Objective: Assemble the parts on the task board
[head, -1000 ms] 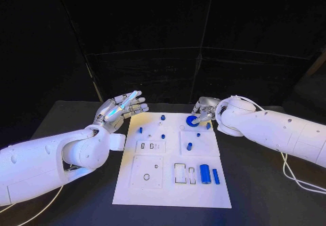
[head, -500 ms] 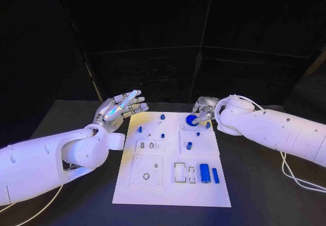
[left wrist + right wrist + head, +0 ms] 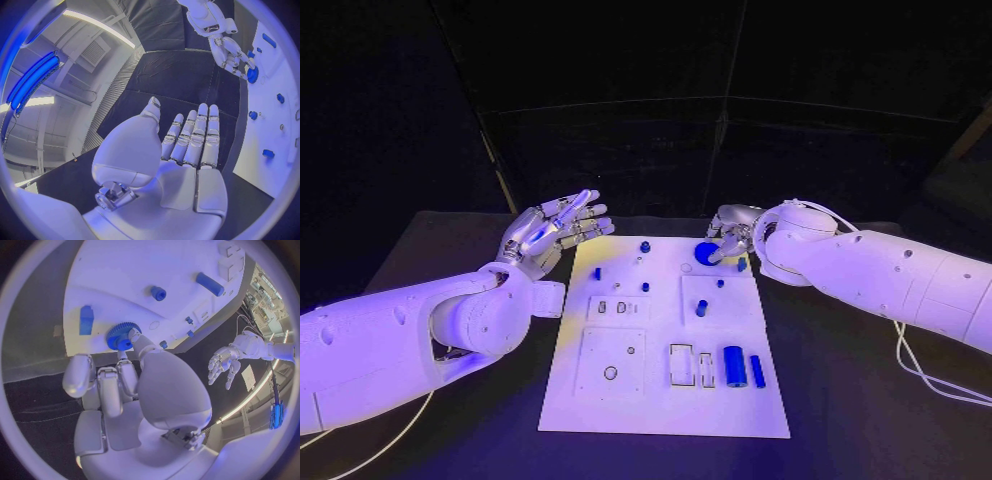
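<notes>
The white task board (image 3: pixel 661 405) lies in the middle of the table. My right hand (image 3: pixel 730 233) is over its far right corner and pinches a blue gear (image 3: pixel 708 254) that is tilted just above the board. In the right wrist view the fingertips (image 3: pixel 134 333) press on the gear (image 3: pixel 119 336), next to a blue block (image 3: pixel 86 320). My left hand (image 3: pixel 560 228) hovers open beside the board's far left corner, fingers spread and palm sideways, holding nothing (image 3: pixel 184 150). The left wrist view also shows the right hand (image 3: pixel 232 50) with the gear (image 3: pixel 252 75).
A blue cylinder (image 3: pixel 734 366) and a blue bar (image 3: pixel 757 371) lie at the board's near right. Small blue pegs stand further back (image 3: pixel 645 247), (image 3: pixel 597 273), (image 3: pixel 702 309). Black table (image 3: pixel 848 400) surrounds the board; a white cable (image 3: pixel 920 375) trails at the right.
</notes>
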Robot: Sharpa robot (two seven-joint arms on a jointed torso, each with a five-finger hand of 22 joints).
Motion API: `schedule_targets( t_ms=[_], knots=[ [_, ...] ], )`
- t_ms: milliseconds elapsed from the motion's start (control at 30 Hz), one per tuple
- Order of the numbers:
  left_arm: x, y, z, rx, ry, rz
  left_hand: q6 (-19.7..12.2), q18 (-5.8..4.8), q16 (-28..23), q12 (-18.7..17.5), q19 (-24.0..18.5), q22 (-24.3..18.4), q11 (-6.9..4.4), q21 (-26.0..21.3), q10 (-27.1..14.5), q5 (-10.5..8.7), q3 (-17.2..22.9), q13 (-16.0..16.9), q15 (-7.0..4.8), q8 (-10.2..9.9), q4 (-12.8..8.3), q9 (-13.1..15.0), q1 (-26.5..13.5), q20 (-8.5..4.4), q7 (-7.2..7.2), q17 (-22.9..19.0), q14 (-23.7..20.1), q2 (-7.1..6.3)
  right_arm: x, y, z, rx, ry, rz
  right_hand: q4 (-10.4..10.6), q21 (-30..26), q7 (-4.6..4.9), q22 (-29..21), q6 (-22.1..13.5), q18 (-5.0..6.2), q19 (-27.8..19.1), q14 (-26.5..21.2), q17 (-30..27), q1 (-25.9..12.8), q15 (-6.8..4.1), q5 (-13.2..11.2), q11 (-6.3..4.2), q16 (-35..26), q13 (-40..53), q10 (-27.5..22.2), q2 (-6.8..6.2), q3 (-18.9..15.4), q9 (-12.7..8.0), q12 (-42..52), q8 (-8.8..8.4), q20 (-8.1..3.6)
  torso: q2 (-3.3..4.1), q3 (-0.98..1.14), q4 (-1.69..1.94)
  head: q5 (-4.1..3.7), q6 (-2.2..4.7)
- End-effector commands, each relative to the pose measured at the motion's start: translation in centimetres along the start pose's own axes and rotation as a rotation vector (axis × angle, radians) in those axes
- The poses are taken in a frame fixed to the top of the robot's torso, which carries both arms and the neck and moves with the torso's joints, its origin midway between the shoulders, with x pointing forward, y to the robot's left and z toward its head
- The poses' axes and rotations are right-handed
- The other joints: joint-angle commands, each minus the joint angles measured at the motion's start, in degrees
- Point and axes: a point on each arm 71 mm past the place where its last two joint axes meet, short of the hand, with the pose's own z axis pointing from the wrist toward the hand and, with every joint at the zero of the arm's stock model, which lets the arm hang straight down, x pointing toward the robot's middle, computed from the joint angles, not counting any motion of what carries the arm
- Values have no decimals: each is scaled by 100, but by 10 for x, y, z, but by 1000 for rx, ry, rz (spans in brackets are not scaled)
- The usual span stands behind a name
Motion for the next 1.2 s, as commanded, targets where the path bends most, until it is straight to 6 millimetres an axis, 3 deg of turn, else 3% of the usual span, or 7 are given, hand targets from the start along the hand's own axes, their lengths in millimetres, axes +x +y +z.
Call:
schedule_targets(
  t_ms=[33, 433, 633, 867, 1000, 1200],
  knots=[
    [2, -1, 0, 7, 15, -2, 7, 57, -23, -32, 33, -6, 41, -22, 1, 21, -6, 0, 25, -28, -33, -6, 20, -12, 445, -9, 21, 58, 0, 0, 0, 4, -11, -43, -20, 30, -7, 24, 72, -94, 44, 428, 750, 37, 9, -28, -16, 27, 38, 57, 50, 40, 12, 45, 42, -3, -1, 1, -4, -7, -6],
    [1, -1, 0, 6, 13, -1, 11, 57, -33, -40, 40, -15, 39, -33, 8, 21, -9, 0, 24, -35, -43, -6, 24, -13, 445, -12, 27, 73, -4, 2, -1, 6, -95, -25, -42, 81, -122, 115, 540, -108, 87, 431, 762, -48, -67, -172, -114, 30, 242, 219, 260, 315, 35, 192, 237, -63, 1, -2, 4, -6, -14],
    [1, -1, 0, 5, 13, -1, 16, 57, -35, -41, 42, -17, 39, -35, 9, 21, -9, 0, 24, -35, -45, -6, 25, -13, 445, -13, 28, 76, -8, 10, -5, -23, -154, -10, -61, 121, -160, 205, 652, -125, 135, 434, 771, -87, -98, -189, -148, 32, 299, 267, 256, 394, 33, 230, 257, -93, 0, 3, -1, 3, -11],
    [1, -1, 0, 5, 12, 0, 20, 57, -36, -43, 43, -18, 39, -36, 10, 21, -9, 1, 24, -36, -47, -5, 26, -13, 445, -13, 30, 79, -7, 33, -15, -84, -178, -3, -59, 150, -167, 273, 674, -138, 172, 439, 791, -131, -107, -195, -156, 38, 366, 320, 236, 414, 26, 277, 244, -104, -4, -10, 11, 2, -2],
    [2, -1, 0, 5, 13, -1, 20, 57, -36, -43, 43, -18, 39, -36, 10, 21, -9, 1, 24, -36, -47, -5, 26, -13, 445, -13, 30, 79, -4, 53, -20, -127, -171, 0, -20, 155, -167, 277, 677, -140, 176, 439, 790, -250, -111, -192, -157, 38, 361, 321, 176, 406, 9, 272, 207, -113, 3, -5, 20, 24, 2],
    [2, -1, 0, 5, 14, -1, 20, 57, -36, -43, 43, -18, 39, -36, 10, 21, -9, 1, 24, -36, -47, -5, 26, -13, 445, -13, 30, 79, 0, 81, -20, -180, -175, -17, 3, 158, -168, 282, 683, -141, 179, 438, 782, -312, -113, -209, -157, 35, 361, 322, 146, 405, 2, 270, 186, -116, 3, -10, 11, 65, -2]
  ],
)
